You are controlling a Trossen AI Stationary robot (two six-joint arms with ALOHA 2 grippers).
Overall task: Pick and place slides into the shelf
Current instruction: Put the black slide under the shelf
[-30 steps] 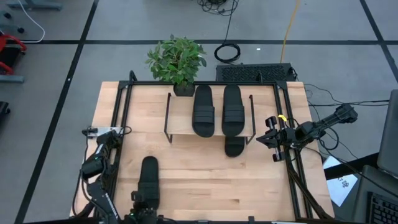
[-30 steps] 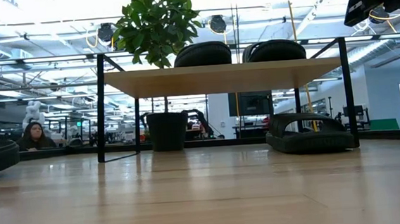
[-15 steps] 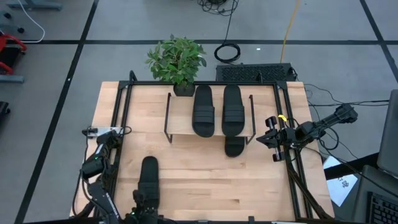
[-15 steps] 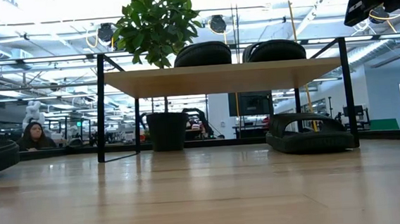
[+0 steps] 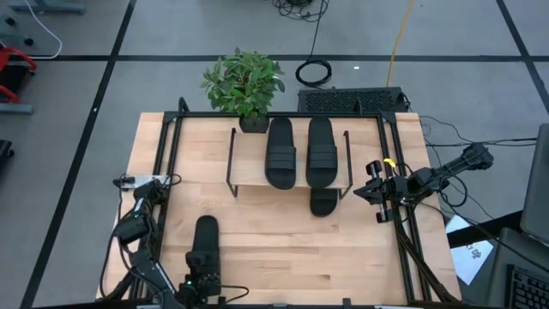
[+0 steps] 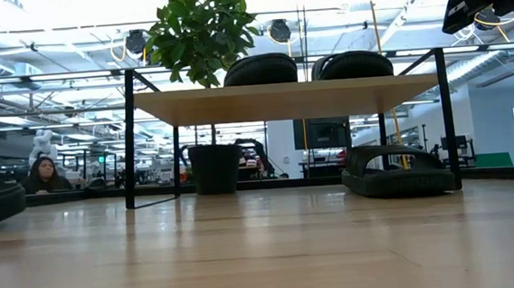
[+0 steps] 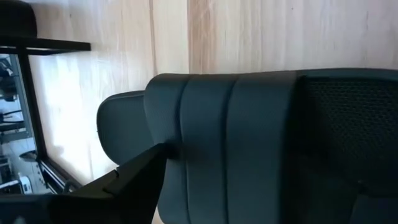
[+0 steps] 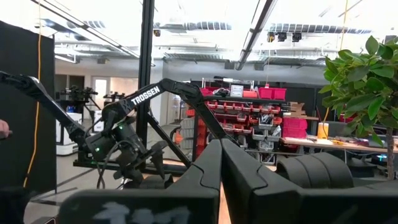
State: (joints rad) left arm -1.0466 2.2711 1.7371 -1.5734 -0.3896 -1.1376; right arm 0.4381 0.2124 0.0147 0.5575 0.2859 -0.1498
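Note:
Two black slides (image 5: 280, 153) (image 5: 320, 152) lie side by side on the shelf's light wood top (image 5: 249, 163). A third slide (image 5: 323, 202) rests on the table under the shelf, with its near end sticking out. The fourth slide (image 5: 206, 245) lies flat near the table's front left. My left gripper (image 5: 199, 280) stands open over this slide's near end, slanting down. The left wrist view shows the ribbed strap (image 7: 236, 143) close in front of it. My right gripper (image 5: 376, 193) is shut and raised at the table's right rail. My left gripper has one finger (image 7: 134, 177) in view at the toe-side edge of the slide's strap (image 7: 163, 134). I cannot tell whether it touches. The other finger is out of the picture. The slide lies flat on the table.
A potted plant (image 5: 244, 86) stands at the far edge, by the shelf's far left corner. Black rails (image 5: 167, 172) run along the table's left and right sides. Bare wood (image 5: 292, 249) lies between the near slide and the shelf. A person (image 6: 43, 174) sits in the room beyond.
My left arm has moved a little away from the near edge and sunk toward the near slide's near end. The slide stays where it was. My right arm has kept still.

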